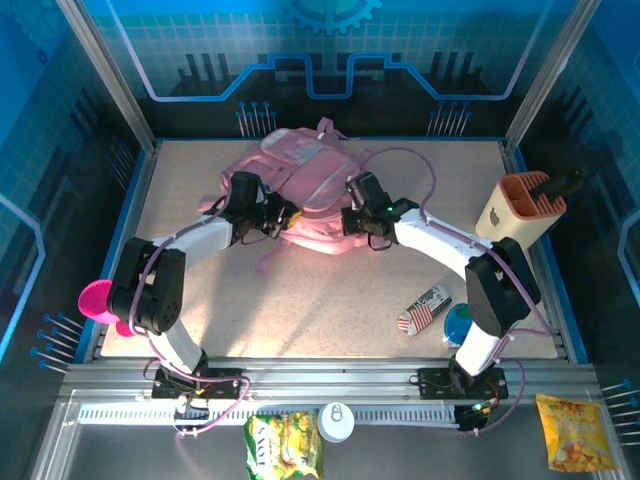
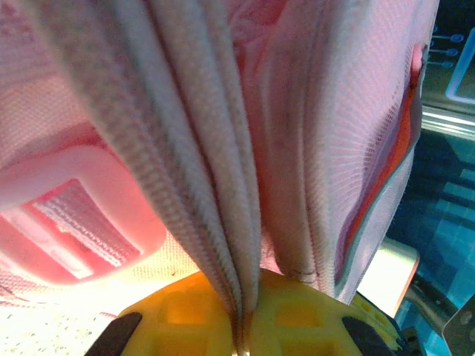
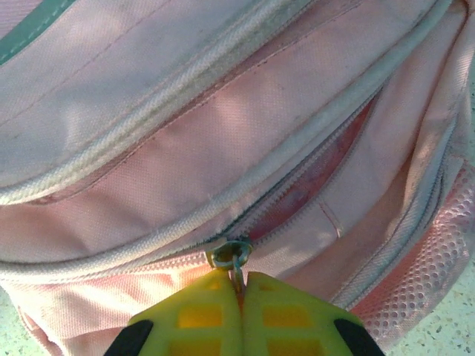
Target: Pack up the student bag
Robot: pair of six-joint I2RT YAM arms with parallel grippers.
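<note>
The student bag [image 1: 305, 180], a soft pink backpack, lies at the back middle of the table. My left gripper [image 1: 284, 217] is at the bag's left front side. In the left wrist view its yellow fingers [image 2: 185, 311] are shut on a fold of the bag's ribbed zip edge [image 2: 215, 185], beside a pink strap buckle [image 2: 67, 215]. My right gripper [image 1: 352, 216] is at the bag's right front side. In the right wrist view that gripper [image 3: 239, 280] is shut on the metal zip pull [image 3: 231, 254]. To the right of the pull the zip gapes, showing a darker pink inside [image 3: 315, 174].
A beige-and-orange pen holder [image 1: 522, 205] stands at the right. A flag-patterned can [image 1: 425, 308] and a blue-green round thing [image 1: 458, 322] lie front right. A pink cup [image 1: 95, 300] sits at the left edge. Snack bags [image 1: 283, 443] [image 1: 573, 430] and a white lid [image 1: 336, 421] lie below the rail.
</note>
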